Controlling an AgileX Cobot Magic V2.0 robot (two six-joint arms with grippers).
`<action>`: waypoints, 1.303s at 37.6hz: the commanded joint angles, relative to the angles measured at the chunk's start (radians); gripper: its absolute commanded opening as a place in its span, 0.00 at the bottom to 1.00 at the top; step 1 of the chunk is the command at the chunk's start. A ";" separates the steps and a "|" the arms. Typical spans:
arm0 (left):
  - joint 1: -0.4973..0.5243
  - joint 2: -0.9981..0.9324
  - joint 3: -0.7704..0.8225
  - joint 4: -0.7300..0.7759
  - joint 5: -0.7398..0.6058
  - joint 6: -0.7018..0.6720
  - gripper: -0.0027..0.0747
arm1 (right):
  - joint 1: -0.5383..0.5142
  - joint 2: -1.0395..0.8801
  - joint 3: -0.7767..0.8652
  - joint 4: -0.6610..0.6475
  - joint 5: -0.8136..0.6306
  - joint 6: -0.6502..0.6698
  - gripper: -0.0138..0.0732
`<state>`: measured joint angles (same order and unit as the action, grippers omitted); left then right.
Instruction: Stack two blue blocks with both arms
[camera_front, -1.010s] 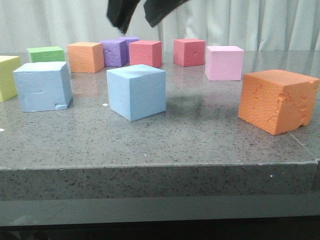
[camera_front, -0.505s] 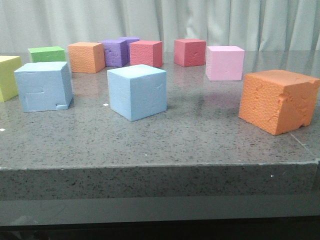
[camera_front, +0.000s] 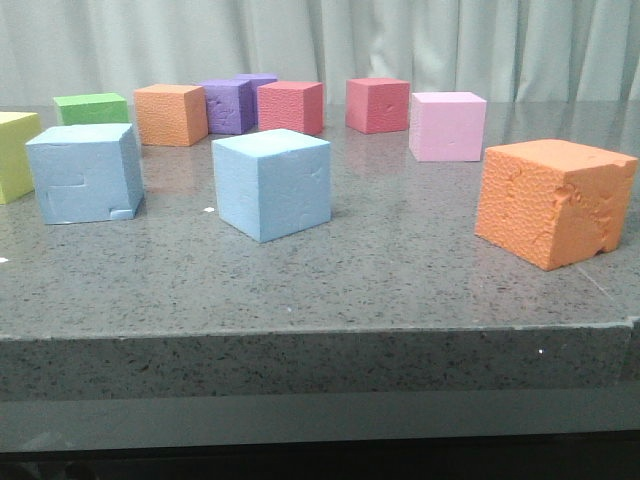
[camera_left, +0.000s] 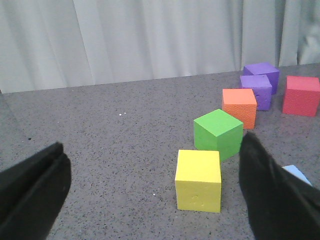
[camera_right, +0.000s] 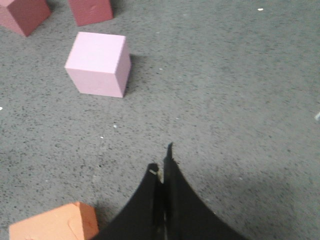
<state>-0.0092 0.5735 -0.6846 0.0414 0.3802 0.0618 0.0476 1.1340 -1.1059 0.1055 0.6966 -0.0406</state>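
Both blue blocks (camera_front: 84, 173) (camera_front: 272, 184) are being left apart on the table (camera_front: 400, 270); the wide left hand (camera_left: 150, 195) is nearer, the right hand (camera_right: 161, 175) being kept closed, empty.

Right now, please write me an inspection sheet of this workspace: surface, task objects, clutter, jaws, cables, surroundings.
Surface: grey speckled stone table, a few small white specks on it.
Job's things: two blue blocks, both on the table and apart, not stacked; left blue block has a stepped seam, centre blue block is plain.
Clutter: yellow cube, green cube, two orange cubes, near one chipped, far one; two purple cubes; two red cubes; pink cube.
Grippers: left gripper jaws wide apart, holding nothing; right gripper jaws closed together, empty, above bare table.
Cables: nothing seen.
Surroundings: pale curtain behind the table.
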 joint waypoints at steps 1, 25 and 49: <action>0.001 0.007 -0.035 -0.005 -0.082 -0.011 0.88 | -0.008 -0.117 0.074 -0.006 -0.154 -0.004 0.08; 0.001 0.009 -0.035 -0.021 -0.130 -0.011 0.88 | -0.004 -0.726 0.664 -0.010 -0.515 -0.004 0.08; -0.341 0.548 -0.346 -0.116 0.121 -0.011 0.88 | -0.004 -0.726 0.665 -0.010 -0.516 -0.004 0.08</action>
<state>-0.3202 1.0742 -0.9420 -0.0570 0.5086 0.0602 0.0452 0.4058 -0.4184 0.1032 0.2696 -0.0390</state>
